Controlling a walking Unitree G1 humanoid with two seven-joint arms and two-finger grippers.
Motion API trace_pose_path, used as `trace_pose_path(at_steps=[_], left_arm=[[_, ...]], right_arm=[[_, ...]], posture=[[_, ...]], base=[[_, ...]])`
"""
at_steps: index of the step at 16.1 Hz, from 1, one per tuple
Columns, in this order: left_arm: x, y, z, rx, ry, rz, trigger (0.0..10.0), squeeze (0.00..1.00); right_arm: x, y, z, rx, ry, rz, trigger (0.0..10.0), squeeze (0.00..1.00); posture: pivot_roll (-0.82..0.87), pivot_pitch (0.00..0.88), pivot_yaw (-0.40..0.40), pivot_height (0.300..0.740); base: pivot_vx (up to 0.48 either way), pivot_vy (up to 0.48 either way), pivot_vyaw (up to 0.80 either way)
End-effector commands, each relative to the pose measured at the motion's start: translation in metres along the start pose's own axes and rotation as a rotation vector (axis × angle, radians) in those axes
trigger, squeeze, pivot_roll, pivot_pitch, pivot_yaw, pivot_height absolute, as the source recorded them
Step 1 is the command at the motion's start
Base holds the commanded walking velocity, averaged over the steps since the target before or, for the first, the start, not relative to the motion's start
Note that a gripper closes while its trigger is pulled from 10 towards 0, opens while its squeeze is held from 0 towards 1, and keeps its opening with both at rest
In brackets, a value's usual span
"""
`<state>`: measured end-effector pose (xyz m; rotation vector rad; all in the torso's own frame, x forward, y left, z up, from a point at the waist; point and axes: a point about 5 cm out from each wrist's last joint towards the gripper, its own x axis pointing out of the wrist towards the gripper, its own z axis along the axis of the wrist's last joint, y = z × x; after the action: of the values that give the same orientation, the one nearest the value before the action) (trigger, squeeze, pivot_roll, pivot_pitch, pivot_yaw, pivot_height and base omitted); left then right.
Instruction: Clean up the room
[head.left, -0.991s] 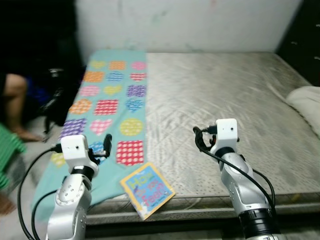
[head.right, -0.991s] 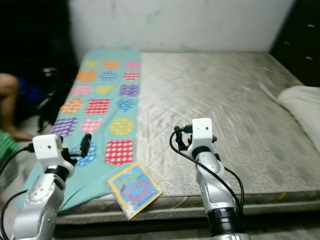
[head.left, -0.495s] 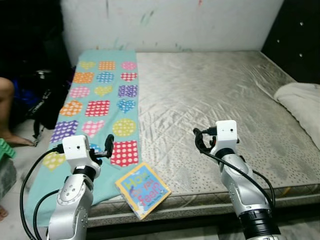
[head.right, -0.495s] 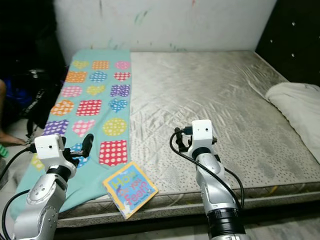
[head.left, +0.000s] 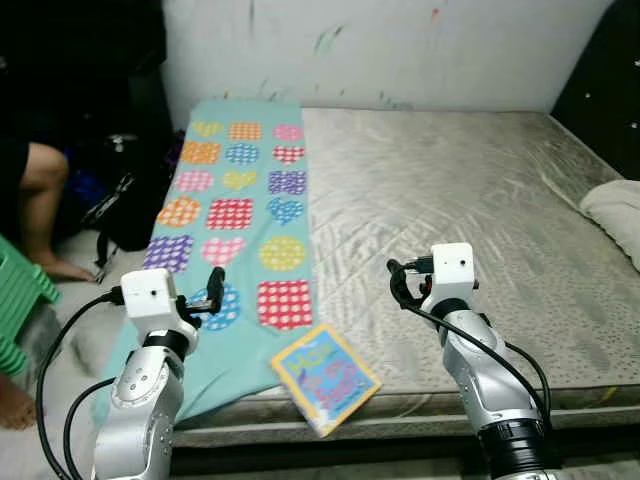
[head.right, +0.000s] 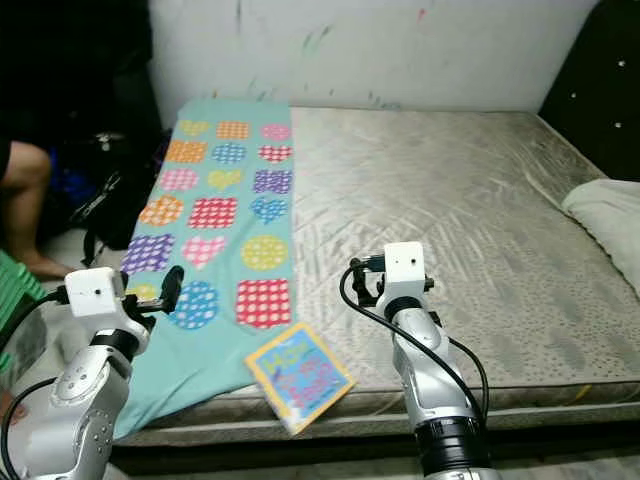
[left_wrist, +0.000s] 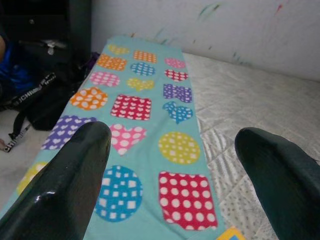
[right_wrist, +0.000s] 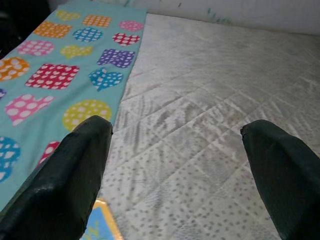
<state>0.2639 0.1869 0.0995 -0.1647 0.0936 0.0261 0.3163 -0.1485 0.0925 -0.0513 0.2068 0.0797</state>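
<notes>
Grey quilted mattress (head.left: 470, 210): bare, takes up most of the scene, runs to the far wall; its near edge is just in front of the robot.
Teal blanket (head.left: 235, 215): printed with dotted hearts, circles and squares in many colours; lies flat along the left side of the mattress, near-left corner hangs over the edge.
Book (head.left: 326, 378): colourful children's book, blue and yellow cover; on the near edge of the mattress, just right of the blanket's near end, one corner poking past the edge; between the two arms.
Left hand (left_wrist: 172, 165): held up over the near end of the blanket, fingers spread wide, nothing between them; points along the blanket toward the far wall.
Right hand (right_wrist: 177, 172): raised over the near part of the mattress, right of the book; fingers wide apart, empty; book corner peeks in by one finger.
White bedding (head.left: 615, 215): bunched at the right edge of the mattress, could be a pillow or a duvet, cannot tell.
Black bag (head.left: 125, 215): on the floor left of the bed, strap trailing.
Person: bare leg (head.left: 45, 210) at far left, beside the bag.
Green plastic stool (head.left: 20, 310): near left, on the floor.
Wall (head.left: 400, 50): white with small paint marks, behind the bed.
</notes>
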Motion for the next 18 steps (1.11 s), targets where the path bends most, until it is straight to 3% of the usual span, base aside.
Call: trace_pose_path(at_steps=[1, 6, 18], left_arm=[[0.001, -0.001, 0.002, 0.008, 0.000, -0.003, 10.0, 0.00], [0.002, -0.001, 0.001, 0.011, 0.004, -0.001, 10.0, 0.00], [-0.006, -0.015, -0.005, -0.024, -0.001, -0.066, 10.0, 0.00]], right_arm=[[0.002, -0.002, 0.004, -0.005, -0.012, -0.009, 10.0, 0.00], [0.002, -0.003, 0.003, -0.013, -0.014, -0.014, 10.0, 0.00], [0.004, -0.009, 0.007, 0.000, -0.027, -0.065, 10.0, 0.00]], posture=[[-0.10, 0.000, -0.025, 0.740], [-0.11, 0.000, -0.026, 0.740], [-0.11, 0.000, -0.029, 0.740]], base=[[0.000, 0.379, 0.00], [0.000, 0.359, 0.00], [0.000, 0.000, 0.00]])
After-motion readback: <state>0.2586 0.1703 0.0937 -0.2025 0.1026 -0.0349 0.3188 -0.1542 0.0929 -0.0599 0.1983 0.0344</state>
